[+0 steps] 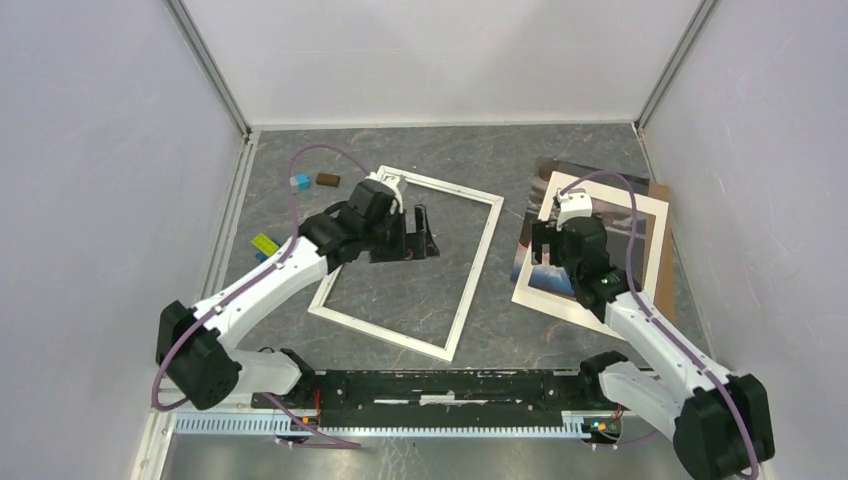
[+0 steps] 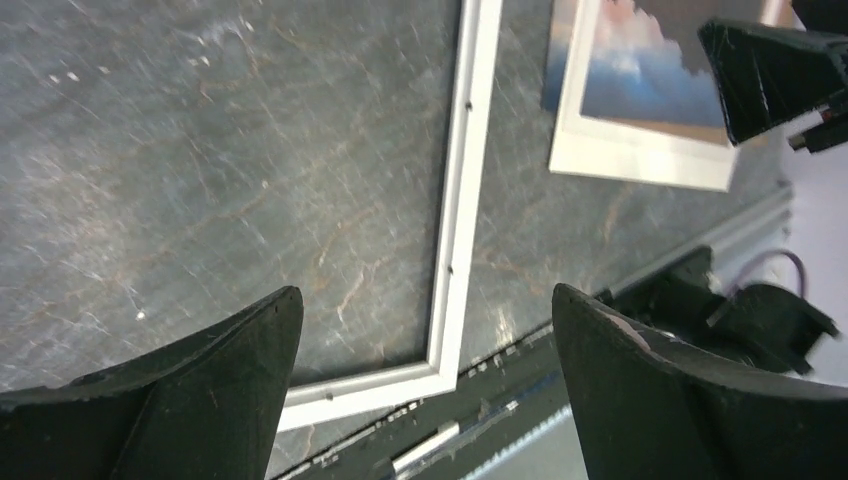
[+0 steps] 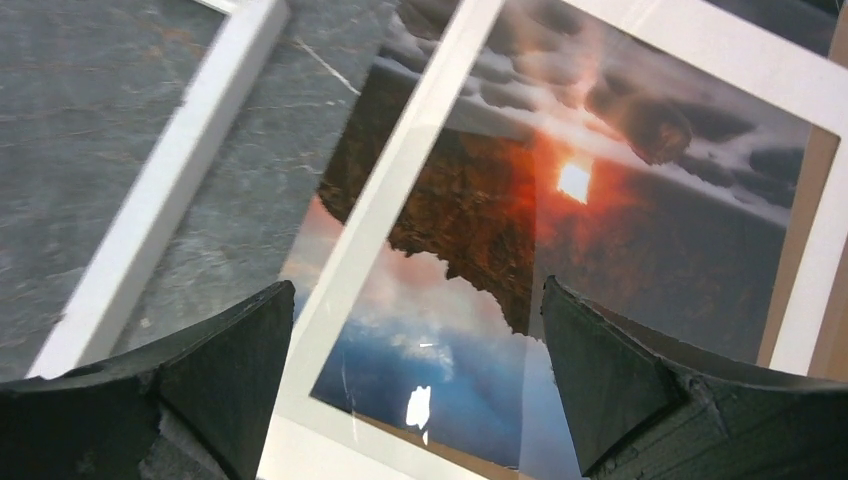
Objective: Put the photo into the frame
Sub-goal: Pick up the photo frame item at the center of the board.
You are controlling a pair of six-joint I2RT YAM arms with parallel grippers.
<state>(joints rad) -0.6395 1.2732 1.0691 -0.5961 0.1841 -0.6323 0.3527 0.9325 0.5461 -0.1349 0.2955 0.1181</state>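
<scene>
Left gripper hovers with its jaws spread wide and nothing between them, right over the open middle of the frame. The frame lies flat on the grey bench, and in the wrist view its thin white edge runs straight ahead of the fingertips down to a near corner.

Over to the right gripper: it is fully parted too, and it holds nothing. It hangs above the photo's frame-side edge. Directly under its fingers are the wide white border, dark clouds, an orange-red glow and blue water. A dark strip of picture also shows outside that border, on the frame side.

The photo rests on a brown backing board, beyond the right gripper and away from the frame. Photo and frame lie close together, apart.

Off beyond the left gripper's outer side sit a blue block, a brown block and a yellow-green block.
</scene>
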